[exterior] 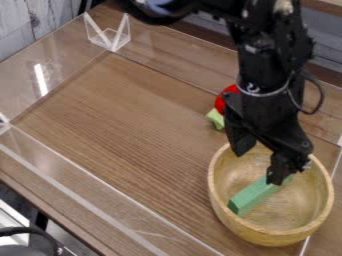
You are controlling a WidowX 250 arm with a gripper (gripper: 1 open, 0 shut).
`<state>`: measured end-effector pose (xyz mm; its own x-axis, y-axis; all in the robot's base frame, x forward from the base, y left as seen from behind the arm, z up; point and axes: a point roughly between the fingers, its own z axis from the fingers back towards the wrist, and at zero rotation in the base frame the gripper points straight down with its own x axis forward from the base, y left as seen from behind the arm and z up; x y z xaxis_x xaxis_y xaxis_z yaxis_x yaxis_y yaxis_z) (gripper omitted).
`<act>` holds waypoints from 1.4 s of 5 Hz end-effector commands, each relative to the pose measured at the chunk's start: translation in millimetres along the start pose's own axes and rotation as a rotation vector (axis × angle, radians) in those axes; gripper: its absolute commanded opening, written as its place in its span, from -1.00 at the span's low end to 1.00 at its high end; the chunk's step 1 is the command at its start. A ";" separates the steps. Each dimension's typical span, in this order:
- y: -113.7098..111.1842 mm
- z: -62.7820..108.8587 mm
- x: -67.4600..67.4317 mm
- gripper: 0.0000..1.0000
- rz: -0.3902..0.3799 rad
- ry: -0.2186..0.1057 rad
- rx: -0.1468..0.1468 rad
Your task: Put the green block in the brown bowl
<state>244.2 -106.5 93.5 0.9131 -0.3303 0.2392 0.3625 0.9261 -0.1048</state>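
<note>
The green block lies slanted inside the brown bowl, at the front right of the table. My gripper hangs over the bowl's far side and points steeply down. It is open, with nothing between its two black fingers. The block's far end lies just under the right fingertip; whether they touch I cannot tell.
A red object and a small light-green piece sit just behind the bowl, partly hidden by the arm. Clear acrylic walls fence in the wooden table, with a clear stand at the far left.
</note>
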 end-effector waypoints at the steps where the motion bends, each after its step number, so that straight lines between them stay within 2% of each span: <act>1: 14.4 34.8 13.2 1.00 0.028 -0.096 0.022; 2: 29.6 45.9 14.0 1.00 0.060 -0.110 0.047; 3: 17.6 29.4 16.1 1.00 0.049 -0.104 0.051; 4: 6.7 14.2 18.8 1.00 0.024 -0.092 0.040; 6: -13.0 -19.9 21.6 1.00 0.001 -0.070 0.057; 7: 4.9 5.3 24.3 1.00 0.043 -0.109 0.074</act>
<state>262.9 -108.3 91.1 0.9135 -0.2768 0.2981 0.3036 0.9517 -0.0468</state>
